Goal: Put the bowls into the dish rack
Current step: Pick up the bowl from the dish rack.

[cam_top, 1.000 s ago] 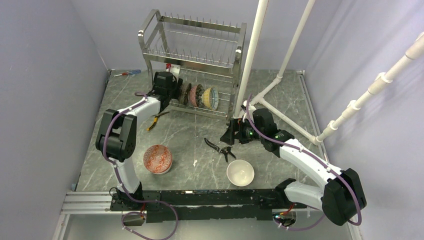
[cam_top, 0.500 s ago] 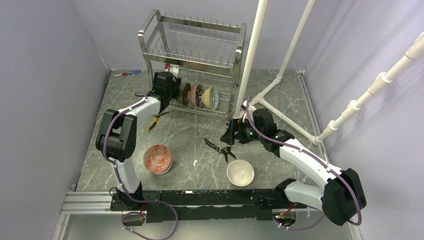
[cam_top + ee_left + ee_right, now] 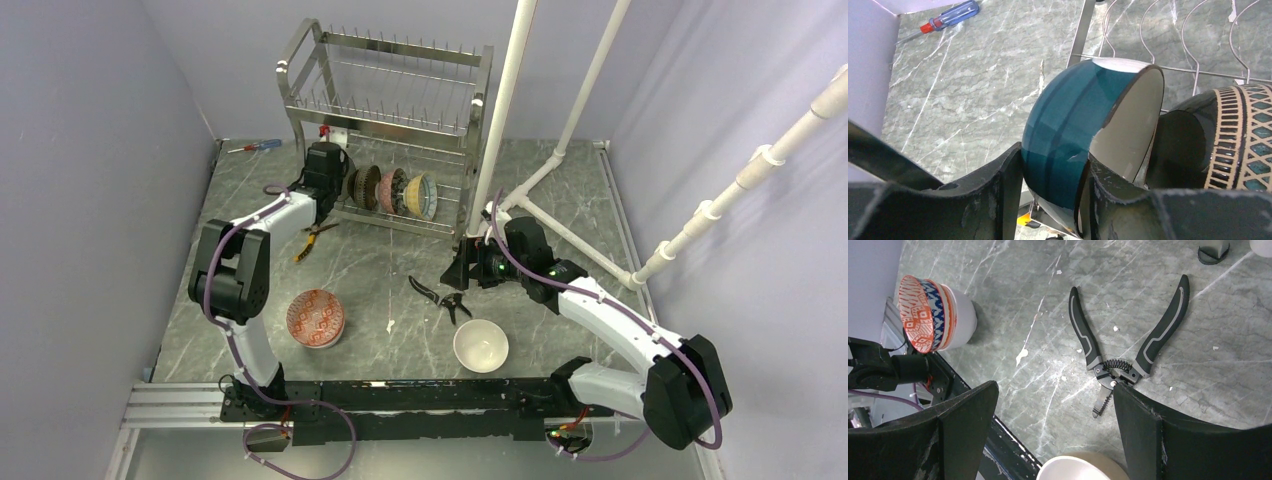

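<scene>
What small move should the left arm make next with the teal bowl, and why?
Probably settle the teal bowl upright into the dish rack before releasing: the jaws of the left gripper pinch its wall, it tilts toward the dark patterned bowl, and its seating on the wires is hidden.

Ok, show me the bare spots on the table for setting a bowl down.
Bare: between the red bowl and the black pliers; also beside the screwdriver. Crowded: lower shelf of the rack, and around the white bowl.

I see pale lavender walls (image 3: 90,150) closing in a grey marble-patterned tabletop (image 3: 380,250), with white pipes (image 3: 510,90) rising at the back right.
</scene>
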Controlling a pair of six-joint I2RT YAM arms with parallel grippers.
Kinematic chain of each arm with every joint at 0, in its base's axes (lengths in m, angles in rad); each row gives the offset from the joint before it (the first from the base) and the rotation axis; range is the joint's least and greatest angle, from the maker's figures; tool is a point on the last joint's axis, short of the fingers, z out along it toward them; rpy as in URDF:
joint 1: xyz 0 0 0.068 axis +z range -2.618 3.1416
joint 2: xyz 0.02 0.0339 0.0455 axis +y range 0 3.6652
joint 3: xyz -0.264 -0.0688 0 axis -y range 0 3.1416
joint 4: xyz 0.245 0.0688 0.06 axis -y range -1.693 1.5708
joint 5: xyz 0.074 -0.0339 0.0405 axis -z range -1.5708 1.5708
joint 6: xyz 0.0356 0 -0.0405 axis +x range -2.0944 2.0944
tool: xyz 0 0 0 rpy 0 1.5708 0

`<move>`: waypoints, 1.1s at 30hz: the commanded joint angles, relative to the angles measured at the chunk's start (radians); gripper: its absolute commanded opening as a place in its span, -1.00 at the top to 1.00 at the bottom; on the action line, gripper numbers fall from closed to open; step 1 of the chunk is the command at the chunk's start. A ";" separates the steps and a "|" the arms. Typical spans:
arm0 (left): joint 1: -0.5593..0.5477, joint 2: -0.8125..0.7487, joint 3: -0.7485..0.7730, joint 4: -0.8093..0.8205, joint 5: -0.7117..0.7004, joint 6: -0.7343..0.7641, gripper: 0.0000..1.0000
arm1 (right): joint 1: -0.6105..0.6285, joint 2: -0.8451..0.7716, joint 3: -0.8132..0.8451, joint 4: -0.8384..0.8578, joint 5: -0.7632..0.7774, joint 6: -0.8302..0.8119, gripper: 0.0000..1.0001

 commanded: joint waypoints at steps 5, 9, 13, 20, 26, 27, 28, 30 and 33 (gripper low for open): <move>-0.001 -0.046 0.064 -0.016 -0.099 0.036 0.38 | -0.002 0.013 0.015 0.032 -0.027 -0.015 -0.79; -0.020 -0.021 0.086 -0.002 -0.178 0.080 0.74 | -0.003 0.014 0.013 0.036 -0.028 -0.014 -0.79; -0.053 0.028 0.125 0.016 -0.303 0.151 0.93 | -0.002 0.013 0.010 0.035 -0.027 -0.015 -0.79; -0.104 0.111 0.143 0.220 -0.541 0.365 0.94 | -0.002 0.005 0.001 0.034 -0.025 -0.015 -0.79; -0.112 0.144 0.146 0.290 -0.577 0.451 0.95 | -0.002 -0.001 -0.003 0.034 -0.022 -0.014 -0.79; -0.111 0.142 0.148 0.280 -0.574 0.444 0.95 | -0.003 -0.001 -0.005 0.034 -0.022 -0.015 -0.79; -0.111 0.138 0.150 0.267 -0.566 0.431 0.95 | -0.001 0.000 -0.005 0.035 -0.022 -0.014 -0.79; -0.111 0.132 0.151 0.253 -0.554 0.415 0.95 | -0.002 0.003 -0.005 0.038 -0.024 -0.013 -0.80; -0.111 0.117 0.149 0.260 -0.553 0.417 0.95 | -0.003 0.005 -0.005 0.039 -0.026 -0.015 -0.80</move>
